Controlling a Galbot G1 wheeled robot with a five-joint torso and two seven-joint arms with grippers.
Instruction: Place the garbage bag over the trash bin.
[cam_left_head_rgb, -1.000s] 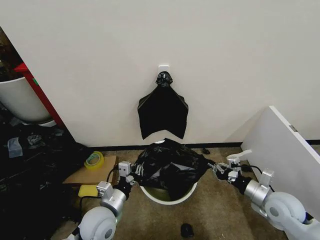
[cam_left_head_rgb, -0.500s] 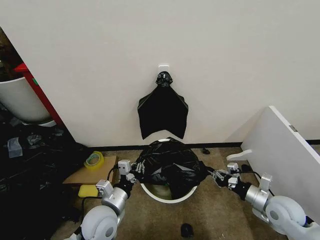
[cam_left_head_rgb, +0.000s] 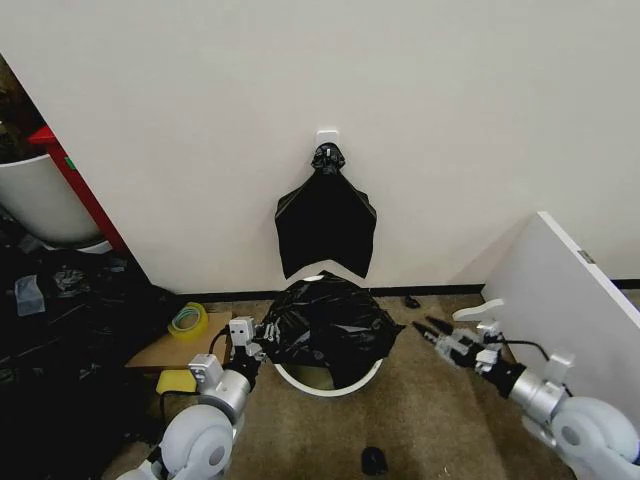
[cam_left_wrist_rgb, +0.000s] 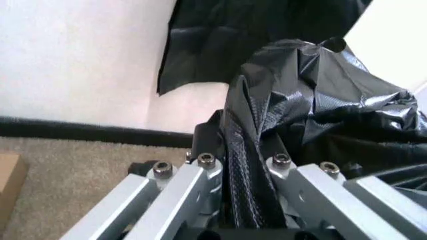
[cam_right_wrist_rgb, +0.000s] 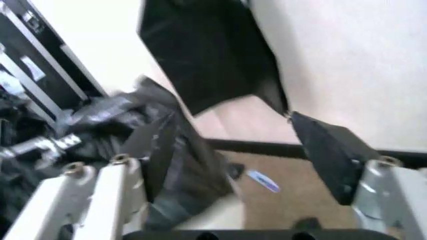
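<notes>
Two grippers flank the trash bin, a round cream-white bucket standing on the brown carpet in front of the wall. Nearest the robot, a small dark object lies on the carpet on the near side of the bin. The left gripper sits right at the bin's left side, its fingers pinched narrow on a bunched fold of the garbage bag; the left wrist view shows the glossy black plastic running down between the metal fingers. The right gripper is off to the bin's right, apart from the bag, with its black-tipped fingers spread wide and nothing between them.

The garbage bag is heaped in a crumpled mound over the top of the bin, covering most of the opening, while the near arc of the pale rim stays bare below it. Left of the bin, beyond the left gripper, a flat cardboard piece carries a roll of yellow-green tape. To the bin's right, a white panel leans at an angle. Behind the bin, a flat bunch of black bags with a knotted top hangs from a white hook on the wall.
</notes>
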